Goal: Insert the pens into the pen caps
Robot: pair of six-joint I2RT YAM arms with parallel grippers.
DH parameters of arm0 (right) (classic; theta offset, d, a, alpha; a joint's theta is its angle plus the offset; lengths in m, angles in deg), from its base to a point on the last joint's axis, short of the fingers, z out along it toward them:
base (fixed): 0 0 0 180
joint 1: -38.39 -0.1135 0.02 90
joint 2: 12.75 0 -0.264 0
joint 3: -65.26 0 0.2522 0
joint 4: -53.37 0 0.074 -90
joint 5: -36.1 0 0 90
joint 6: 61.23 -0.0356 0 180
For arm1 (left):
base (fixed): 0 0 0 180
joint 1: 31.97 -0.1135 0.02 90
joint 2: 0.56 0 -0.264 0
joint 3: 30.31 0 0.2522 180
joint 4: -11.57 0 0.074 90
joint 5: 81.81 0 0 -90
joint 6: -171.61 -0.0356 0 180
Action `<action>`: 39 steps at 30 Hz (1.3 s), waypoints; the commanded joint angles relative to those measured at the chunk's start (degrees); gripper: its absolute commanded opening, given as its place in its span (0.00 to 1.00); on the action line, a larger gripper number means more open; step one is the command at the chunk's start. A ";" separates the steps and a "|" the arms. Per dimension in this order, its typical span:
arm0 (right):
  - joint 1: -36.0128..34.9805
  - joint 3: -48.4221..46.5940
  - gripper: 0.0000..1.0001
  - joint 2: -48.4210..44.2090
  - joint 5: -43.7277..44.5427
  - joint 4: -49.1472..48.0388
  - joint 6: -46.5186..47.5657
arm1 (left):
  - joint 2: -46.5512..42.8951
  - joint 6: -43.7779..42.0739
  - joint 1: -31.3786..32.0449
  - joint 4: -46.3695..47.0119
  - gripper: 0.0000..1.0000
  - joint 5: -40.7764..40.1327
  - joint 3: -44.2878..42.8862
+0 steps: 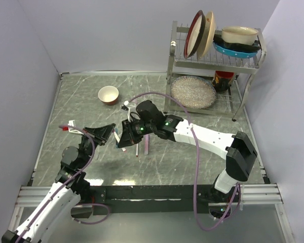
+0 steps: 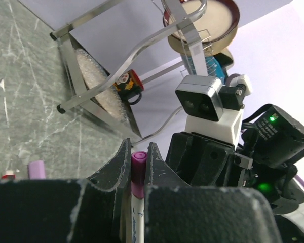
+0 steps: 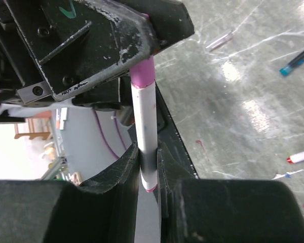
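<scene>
- Top external view: the left arm (image 1: 73, 159) stood folded at the elbow over the near left corner of the table (image 1: 192, 162). Its left gripper (image 1: 110, 132) pointed rightward, high over the surface.
- Same view: the right arm (image 1: 207, 136) lay stretched leftward across the table from the near right. Its right gripper (image 1: 123, 142) was close against the left one near the middle.
- Right wrist view: the right gripper's fingers (image 3: 126, 167) were pinched on the white barrel of a pen (image 3: 145, 126), which was held clear of the table.
- Same view: the lilac cap (image 3: 142, 76) sat on the far end of that barrel, clamped crosswise in the left gripper's fingers.
- Left wrist view: the left fingers were pressed onto the cap, whose end poked just past them.
- Right wrist view: a red-tipped pen (image 3: 301, 155) and a blue pen (image 3: 296, 59) lay loose on the table beyond.
</scene>
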 commanded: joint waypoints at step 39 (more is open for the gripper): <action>15.36 12.84 0.04 -11.11 6.35 -44.95 -6.18 | 12.22 -10.50 12.38 -17.05 0.01 20.58 -15.85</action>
